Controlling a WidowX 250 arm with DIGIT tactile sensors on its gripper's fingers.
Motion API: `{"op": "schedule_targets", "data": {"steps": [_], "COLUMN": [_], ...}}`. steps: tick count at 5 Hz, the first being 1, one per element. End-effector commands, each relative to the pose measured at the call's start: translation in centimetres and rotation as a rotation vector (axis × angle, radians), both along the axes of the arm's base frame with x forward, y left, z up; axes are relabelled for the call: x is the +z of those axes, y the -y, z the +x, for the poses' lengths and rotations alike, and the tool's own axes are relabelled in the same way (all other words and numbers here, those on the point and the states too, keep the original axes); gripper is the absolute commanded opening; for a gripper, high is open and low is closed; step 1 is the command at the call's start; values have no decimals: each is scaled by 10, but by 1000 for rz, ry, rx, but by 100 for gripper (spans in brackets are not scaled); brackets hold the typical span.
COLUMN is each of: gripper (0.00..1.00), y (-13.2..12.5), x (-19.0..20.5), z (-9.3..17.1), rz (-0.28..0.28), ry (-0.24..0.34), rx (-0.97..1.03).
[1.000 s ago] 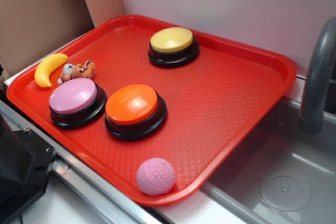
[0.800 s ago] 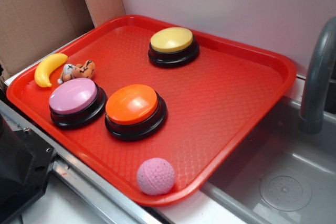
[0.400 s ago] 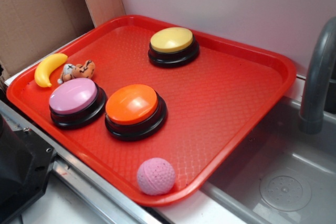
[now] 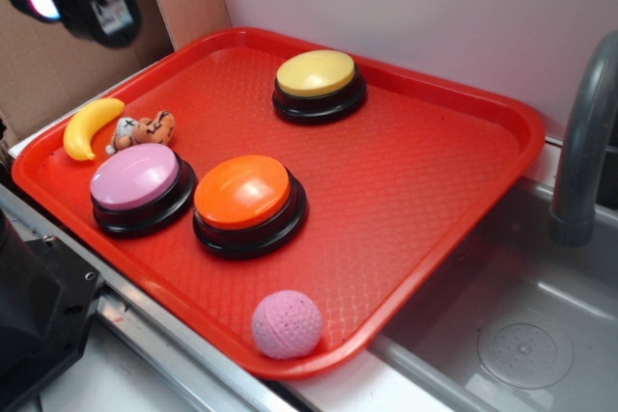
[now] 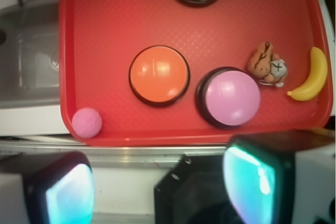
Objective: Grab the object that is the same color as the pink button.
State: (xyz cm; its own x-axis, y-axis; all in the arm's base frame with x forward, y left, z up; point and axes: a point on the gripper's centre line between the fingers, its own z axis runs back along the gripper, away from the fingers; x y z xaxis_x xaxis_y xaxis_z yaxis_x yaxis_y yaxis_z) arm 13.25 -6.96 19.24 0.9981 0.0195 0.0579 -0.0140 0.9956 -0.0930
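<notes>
Right now my gripper [image 5: 157, 182] hangs high, jaws spread wide and holding nothing. Seen from my wrist, the pink ball [image 5: 87, 123] sits in the red tray's [image 5: 105, 14] near corner, just ahead of one finger [image 5: 58, 187], well apart from the pink button [image 5: 232, 97].
</notes>
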Motion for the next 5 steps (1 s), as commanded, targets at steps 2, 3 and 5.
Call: {"op": "schedule_targets", "data": {"steps": [2,3,5], "gripper": [100,100,100], "y": [58,72,79], "x": [-56,-79,-112], "z": [10,14,17], "rz": [3,31,61], "ry": [-34,-47,-67], "rx": [25,42,63]}}
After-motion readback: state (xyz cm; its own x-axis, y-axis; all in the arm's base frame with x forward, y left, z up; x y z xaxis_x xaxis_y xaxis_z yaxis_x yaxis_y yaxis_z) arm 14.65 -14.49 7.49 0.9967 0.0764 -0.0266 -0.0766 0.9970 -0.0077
